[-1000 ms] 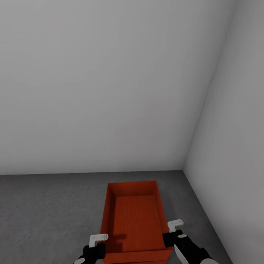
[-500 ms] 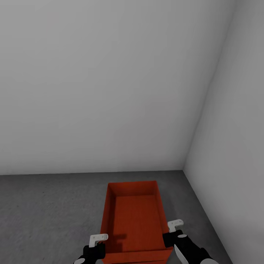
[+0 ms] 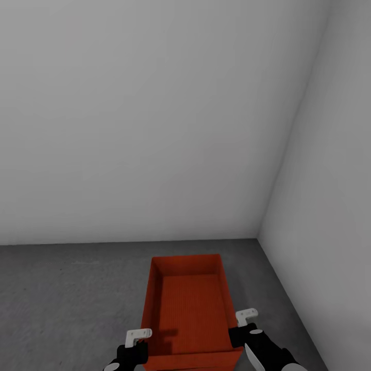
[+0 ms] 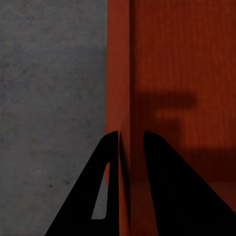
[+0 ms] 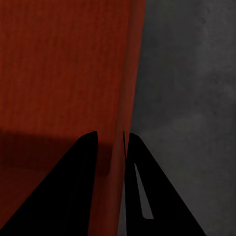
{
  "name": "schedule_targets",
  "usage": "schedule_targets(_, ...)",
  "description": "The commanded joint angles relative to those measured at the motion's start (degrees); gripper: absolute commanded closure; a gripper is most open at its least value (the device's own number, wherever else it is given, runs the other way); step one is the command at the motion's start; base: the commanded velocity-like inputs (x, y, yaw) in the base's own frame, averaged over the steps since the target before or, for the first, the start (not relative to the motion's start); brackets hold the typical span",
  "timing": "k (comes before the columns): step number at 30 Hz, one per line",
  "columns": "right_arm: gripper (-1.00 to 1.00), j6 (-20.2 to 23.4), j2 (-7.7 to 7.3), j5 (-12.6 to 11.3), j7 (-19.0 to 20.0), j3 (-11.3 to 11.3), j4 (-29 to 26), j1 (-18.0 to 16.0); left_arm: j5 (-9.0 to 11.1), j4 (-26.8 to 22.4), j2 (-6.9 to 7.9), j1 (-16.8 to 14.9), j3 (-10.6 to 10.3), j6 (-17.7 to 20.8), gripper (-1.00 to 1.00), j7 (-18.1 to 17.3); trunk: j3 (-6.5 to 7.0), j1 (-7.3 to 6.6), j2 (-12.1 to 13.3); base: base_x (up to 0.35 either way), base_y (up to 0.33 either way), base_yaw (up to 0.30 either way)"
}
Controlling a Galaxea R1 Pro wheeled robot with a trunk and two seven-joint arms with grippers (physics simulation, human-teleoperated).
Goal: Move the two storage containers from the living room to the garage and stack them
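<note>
Storage container (image 3: 189,309), orange-red and open-topped, sits over the grey concrete floor (image 3: 62,299) near the corner of the pale walls (image 3: 154,118). Left tool (image 4: 131,147) is clamped on its left wall, right tool (image 5: 112,143) clamped on its right wall.

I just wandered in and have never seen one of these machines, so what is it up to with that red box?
The robot is holding one orange-red storage container with both arms, in a bare corner with pale grey walls and a dark grey concrete floor. The left gripper has its jaws closed over one long side wall, and the right gripper pinches the opposite wall. The bin is open-topped and empty. Whether it already rests on the floor cannot be told.
</note>
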Motion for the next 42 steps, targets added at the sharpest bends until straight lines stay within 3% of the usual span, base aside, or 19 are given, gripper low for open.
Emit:
schedule_targets(1,1.0,-2.93,-1.02,0.84,3.09,2.37,-0.21,0.0,-0.69,0.24,0.75,-0.08,0.28,-0.24,1.0,0.18,-0.24,0.22,-0.45,0.0,0.0,0.0)
schedule_targets(42,1.0,-2.95,-1.02,0.84,3.13,2.36,-0.22,-0.01,-0.7,0.24,0.75,-0.07,0.28,-0.26,1.0,0.18,-7.6,9.23,-16.89,0.0,0.0,0.0)
